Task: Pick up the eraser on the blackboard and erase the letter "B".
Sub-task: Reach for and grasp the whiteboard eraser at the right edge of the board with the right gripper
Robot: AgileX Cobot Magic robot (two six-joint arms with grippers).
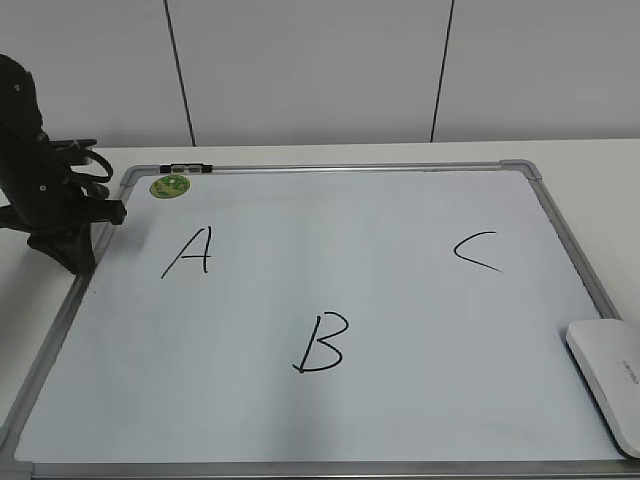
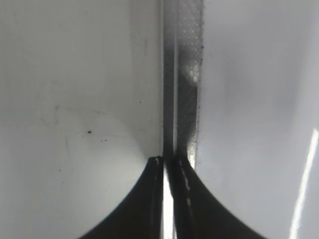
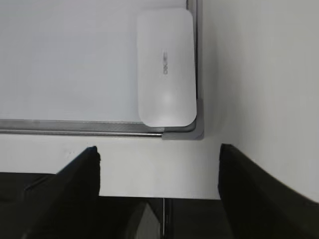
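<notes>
The blackboard (image 1: 330, 300) is a white dry-erase board with a grey frame lying flat on the table. The black letter "B" (image 1: 322, 343) is in its lower middle. The white eraser (image 1: 612, 378) lies in the board's near right corner; it also shows in the right wrist view (image 3: 167, 67). My right gripper (image 3: 159, 154) is open and empty, hovering over the table's front edge just short of that corner; it is out of the exterior view. My left gripper (image 2: 168, 160) is shut and empty, resting at the board's left frame (image 2: 182, 74), seen in the exterior view (image 1: 75, 255).
The letters "A" (image 1: 190, 252) and "C" (image 1: 476, 250) and a round green sticker (image 1: 170, 186) are on the board. A small black clip (image 1: 186, 168) sits on the top frame. White wall panels stand behind the table.
</notes>
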